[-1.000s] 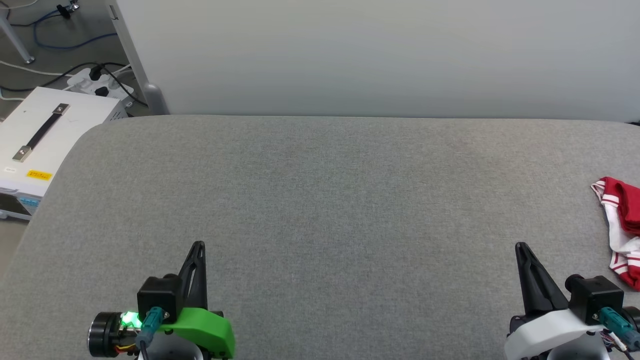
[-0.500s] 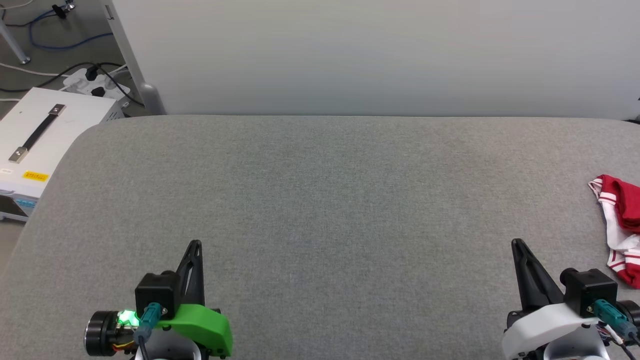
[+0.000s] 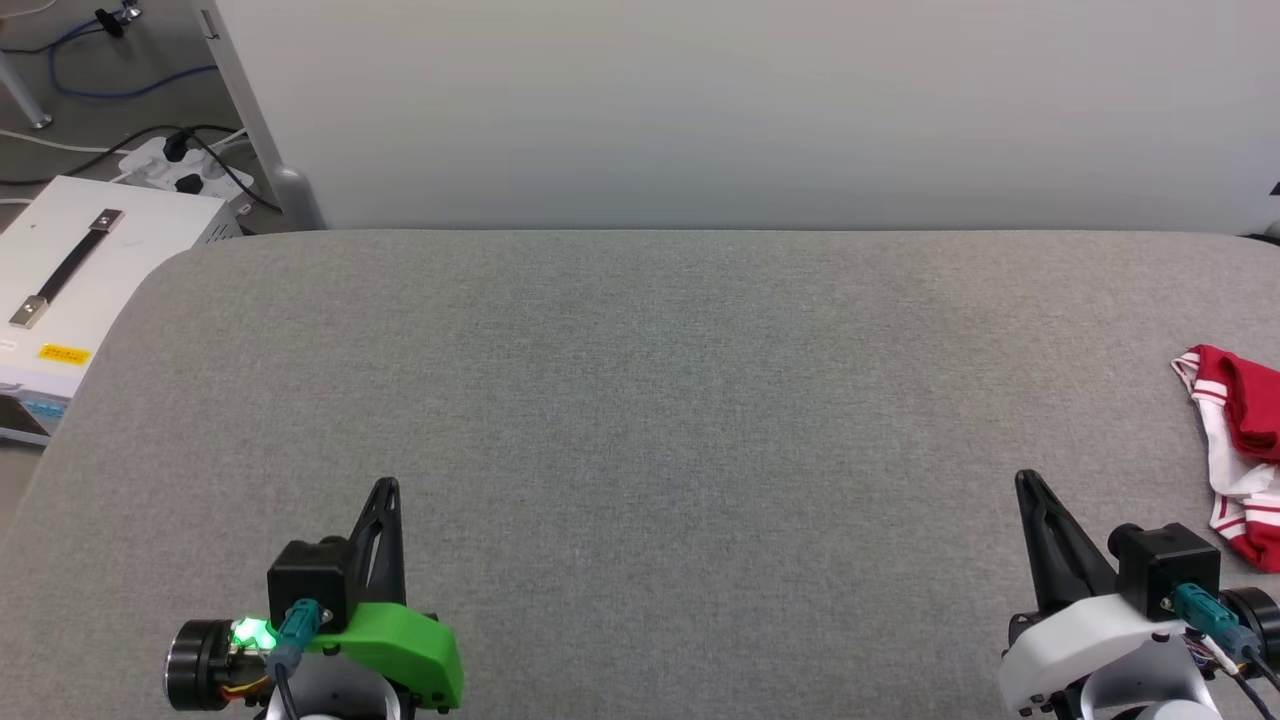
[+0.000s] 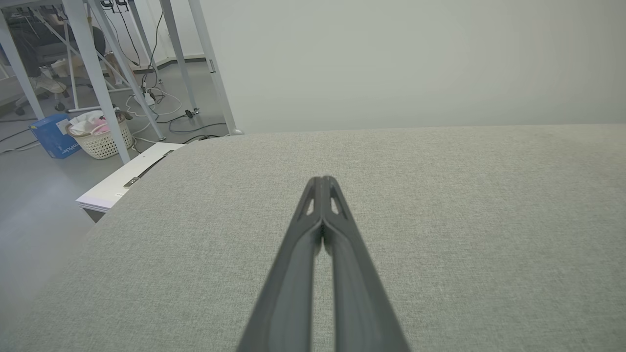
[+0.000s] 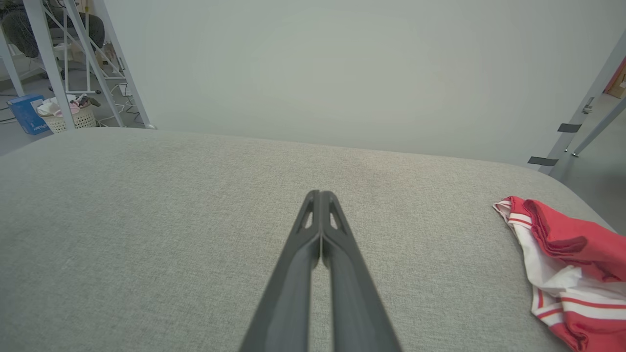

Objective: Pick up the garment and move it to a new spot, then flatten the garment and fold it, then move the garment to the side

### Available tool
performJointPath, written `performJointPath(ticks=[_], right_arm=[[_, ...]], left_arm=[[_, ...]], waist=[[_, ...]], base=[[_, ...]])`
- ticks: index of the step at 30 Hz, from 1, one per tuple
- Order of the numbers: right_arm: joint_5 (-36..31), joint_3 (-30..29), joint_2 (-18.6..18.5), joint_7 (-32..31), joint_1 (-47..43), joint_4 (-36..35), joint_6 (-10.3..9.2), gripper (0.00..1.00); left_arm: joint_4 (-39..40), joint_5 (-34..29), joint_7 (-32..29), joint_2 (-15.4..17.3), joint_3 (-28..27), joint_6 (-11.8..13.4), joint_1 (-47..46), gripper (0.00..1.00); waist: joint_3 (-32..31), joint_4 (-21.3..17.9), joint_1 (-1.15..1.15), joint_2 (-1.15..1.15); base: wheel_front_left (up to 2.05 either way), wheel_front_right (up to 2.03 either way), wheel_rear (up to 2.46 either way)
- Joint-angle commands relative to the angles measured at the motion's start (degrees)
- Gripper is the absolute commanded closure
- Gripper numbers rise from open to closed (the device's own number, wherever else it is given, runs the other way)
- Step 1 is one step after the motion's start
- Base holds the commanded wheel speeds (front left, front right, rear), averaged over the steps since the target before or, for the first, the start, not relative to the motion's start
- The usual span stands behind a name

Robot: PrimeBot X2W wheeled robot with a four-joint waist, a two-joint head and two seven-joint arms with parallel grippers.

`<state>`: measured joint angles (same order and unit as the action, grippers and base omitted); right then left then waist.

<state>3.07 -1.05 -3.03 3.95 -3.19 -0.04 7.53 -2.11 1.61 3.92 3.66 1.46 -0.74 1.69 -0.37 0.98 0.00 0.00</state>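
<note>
Crumpled red and white garment (image 3: 1248, 412) at right edge of grey fabric table (image 3: 640, 380), left gripper (image 3: 386, 487) and right gripper (image 3: 1022, 478) both closed, gripping nothing, above bare fabric

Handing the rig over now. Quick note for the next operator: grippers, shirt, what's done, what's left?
Grippers: the left gripper is shut and empty, over the grey surface. The right gripper is shut and empty, apart from the garment.
Things: the garment lies crumpled at the surface's right end, ahead and to the right of the right gripper.
Done: nothing yet; the garment is not picked up.
Left: pick it up, move it, flatten, fold, move it aside. The right arm looks nearer for the pick.
</note>
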Motion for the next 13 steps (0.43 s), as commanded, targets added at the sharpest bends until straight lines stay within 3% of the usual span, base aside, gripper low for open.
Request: performJointPath(ticks=[1, 13], right_arm=[[-0.62, 0.19, 0.07, -0.40, 1.22, 0.03, -0.03, 1.00], [-1.58, 0.52, 0.10, -1.78, 1.99, 0.03, -0.04, 1.00]], left_arm=[[0.43, -0.58, -0.39, -0.29, -0.29, 0.29, -1.21, 1.00], [1.09, -0.98, -1.77, -0.49, -0.75, 0.47, -1.40, 1.00]], waist=[[0.02, -0.04, 0.00, 0.00], [0.15, -0.41, 0.00, 0.00]], base=[[0.00, 0.00, 0.00], [0.00, 0.00, 0.00]])
